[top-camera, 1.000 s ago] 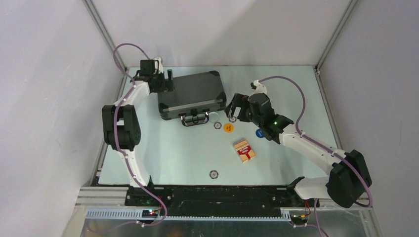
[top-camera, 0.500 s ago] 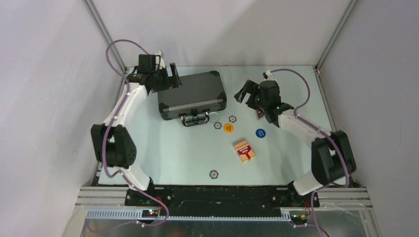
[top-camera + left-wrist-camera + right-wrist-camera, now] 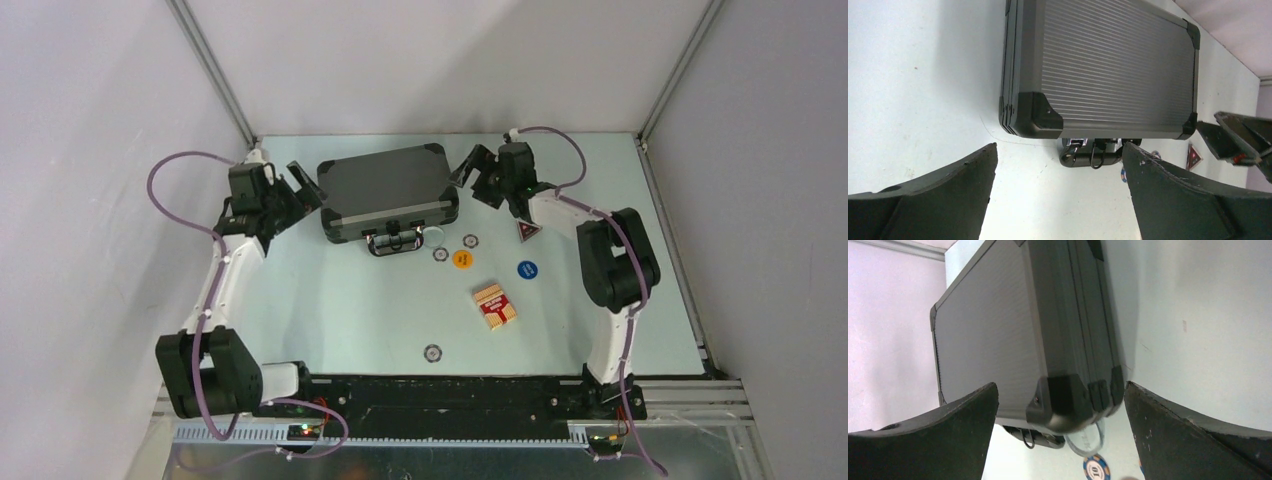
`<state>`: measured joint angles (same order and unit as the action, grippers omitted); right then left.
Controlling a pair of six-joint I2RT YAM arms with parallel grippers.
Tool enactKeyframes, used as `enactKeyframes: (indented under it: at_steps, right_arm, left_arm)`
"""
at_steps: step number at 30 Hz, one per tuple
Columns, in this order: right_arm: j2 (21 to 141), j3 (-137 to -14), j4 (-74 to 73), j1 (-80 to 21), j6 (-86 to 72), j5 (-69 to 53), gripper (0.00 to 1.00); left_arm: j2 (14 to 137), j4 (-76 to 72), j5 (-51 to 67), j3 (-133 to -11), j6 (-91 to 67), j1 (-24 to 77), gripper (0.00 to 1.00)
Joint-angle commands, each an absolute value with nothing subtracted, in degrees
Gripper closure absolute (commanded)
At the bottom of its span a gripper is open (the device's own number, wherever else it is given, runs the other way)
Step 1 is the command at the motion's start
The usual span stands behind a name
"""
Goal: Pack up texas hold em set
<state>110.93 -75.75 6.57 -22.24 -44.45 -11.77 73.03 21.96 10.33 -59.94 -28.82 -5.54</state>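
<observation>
Nearest the arm bases, a lone pale chip (image 3: 432,352) lies on the table (image 3: 330,310), well apart from everything else. Further in, the red-patterned card deck (image 3: 495,305) lies flat, turned at an angle to the table edge. Beyond it sits a blue chip (image 3: 527,269), and to its left an orange chip (image 3: 462,259). Two small pale chips lie near the orange one, one (image 3: 440,253) just beside it on the left and the other (image 3: 470,241) just behind it. A dark red triangular marker (image 3: 527,232) lies further right, near the right arm's forearm.

Behind these pieces, the black case (image 3: 390,188) lies flat and closed, its ribbed lid facing up. Its handle (image 3: 393,241) points toward the near edge, and a clear round piece (image 3: 435,236) sits just beside the handle's right end.

The left gripper (image 3: 305,188) hangs just off the case's left end with its fingers spread wide and nothing between them. The right gripper (image 3: 474,177) sits by the far right corner of the case, also spread wide and empty. In both wrist views the case lies ahead of the fingertips, not between them.
</observation>
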Motion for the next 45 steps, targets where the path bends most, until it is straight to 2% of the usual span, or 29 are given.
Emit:
enactKeyframes:
  at_steps: [1, 8, 13, 21, 24, 32, 45]
  right_arm:
    - [115.0, -81.4, 8.8, -23.6, -47.2, -14.5, 0.0]
    - [120.7, -87.6, 6.7, -25.0, -47.9, -15.4, 0.0]
    - [121.5, -88.9, 6.3, -25.7, -48.1, -15.4, 0.0]
    - [120.8, -88.8, 7.2, -26.4, -48.4, -17.7, 0.0]
    - [120.3, -88.9, 7.6, -26.7, -48.7, -19.2, 0.0]
    - [118.4, -90.1, 8.6, -27.0, -50.6, -21.9, 0.0]
    - [116.1, -92.2, 7.9, -27.0, -51.3, -23.7, 0.0]
  left_arm:
    - [69.9, 14.7, 17.9, -57.3, -30.9, -8.4, 0.02]
    - [70.9, 10.2, 27.6, -54.0, -37.3, -18.0, 0.02]
    - [71.6, 5.3, 32.5, -50.9, -41.3, -21.3, 0.02]
    - [69.1, 5.7, 28.4, -50.3, -42.7, -21.6, 0.02]
    - [70.5, 6.8, 31.8, -50.6, -41.6, -21.6, 0.02]
    - [63.7, 2.0, 25.1, -44.7, -42.4, -20.6, 0.02]
    - [65.4, -5.1, 22.9, -41.5, -45.5, -18.5, 0.02]
